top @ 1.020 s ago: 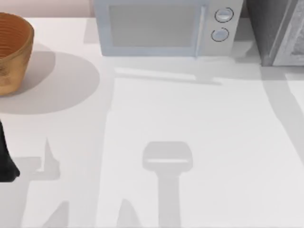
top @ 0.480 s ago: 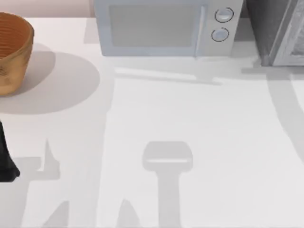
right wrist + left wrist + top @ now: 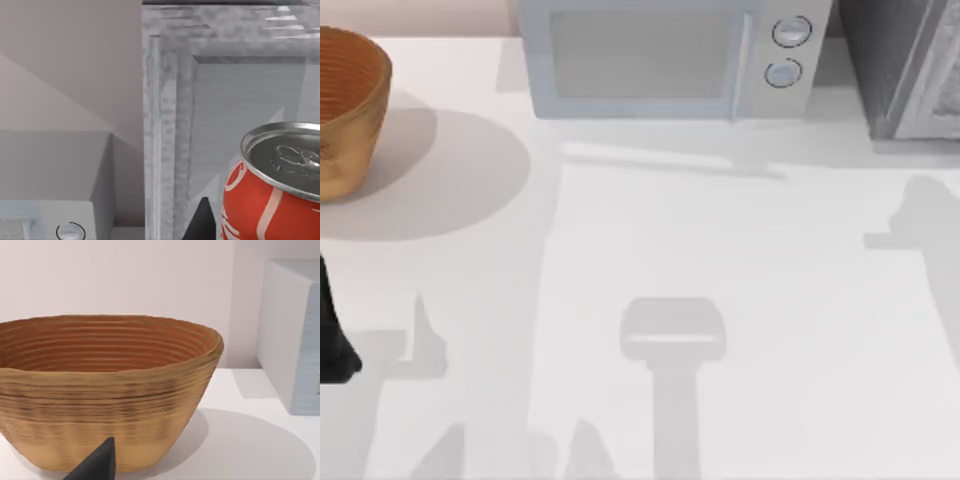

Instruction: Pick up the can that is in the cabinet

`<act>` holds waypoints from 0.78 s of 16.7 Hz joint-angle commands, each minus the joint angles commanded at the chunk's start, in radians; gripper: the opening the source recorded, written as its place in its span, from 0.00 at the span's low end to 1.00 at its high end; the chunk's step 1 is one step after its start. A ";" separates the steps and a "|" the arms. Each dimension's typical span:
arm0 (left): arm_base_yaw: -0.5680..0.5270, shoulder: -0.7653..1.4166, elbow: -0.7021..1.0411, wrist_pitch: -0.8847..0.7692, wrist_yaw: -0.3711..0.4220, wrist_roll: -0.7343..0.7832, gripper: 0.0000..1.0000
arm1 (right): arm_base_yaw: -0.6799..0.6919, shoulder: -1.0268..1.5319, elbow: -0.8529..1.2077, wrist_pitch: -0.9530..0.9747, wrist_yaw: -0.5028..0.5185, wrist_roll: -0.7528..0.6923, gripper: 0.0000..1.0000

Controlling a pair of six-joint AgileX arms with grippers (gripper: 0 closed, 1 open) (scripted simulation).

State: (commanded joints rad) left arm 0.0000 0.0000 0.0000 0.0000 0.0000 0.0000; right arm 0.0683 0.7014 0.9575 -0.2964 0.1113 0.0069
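Observation:
The can (image 3: 278,199) is red with a silver top. It sits large and close in the right wrist view, in front of the cabinet's (image 3: 165,125) speckled grey frame and pale inner panel. My right gripper (image 3: 250,226) is shut on the can, with one dark fingertip (image 3: 200,222) right beside its side. In the top view the cabinet (image 3: 905,65) stands at the back right corner. My left gripper (image 3: 95,467) is parked at the table's left edge (image 3: 332,345), facing the basket.
A woven brown basket (image 3: 348,105) stands at the back left. A pale blue-grey microwave (image 3: 665,55) with two round knobs stands at the back middle, left of the cabinet. The right arm's shadow (image 3: 920,220) lies on the white table at the right.
The right arm's shadow has drawn back from the cabinet's front toward the table's right side. The left arm has not moved.

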 joint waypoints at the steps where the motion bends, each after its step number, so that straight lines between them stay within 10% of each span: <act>1: 0.000 0.000 0.000 0.000 0.000 0.000 1.00 | -0.008 -0.071 -0.109 0.030 -0.010 -0.001 0.00; 13: 0.000 0.000 0.000 0.000 0.000 0.000 1.00 | -0.068 -0.695 -0.951 0.293 -0.110 -0.007 0.00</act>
State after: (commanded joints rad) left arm 0.0000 0.0000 0.0000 0.0000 0.0000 0.0000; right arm 0.0006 0.0067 0.0068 -0.0031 0.0013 0.0001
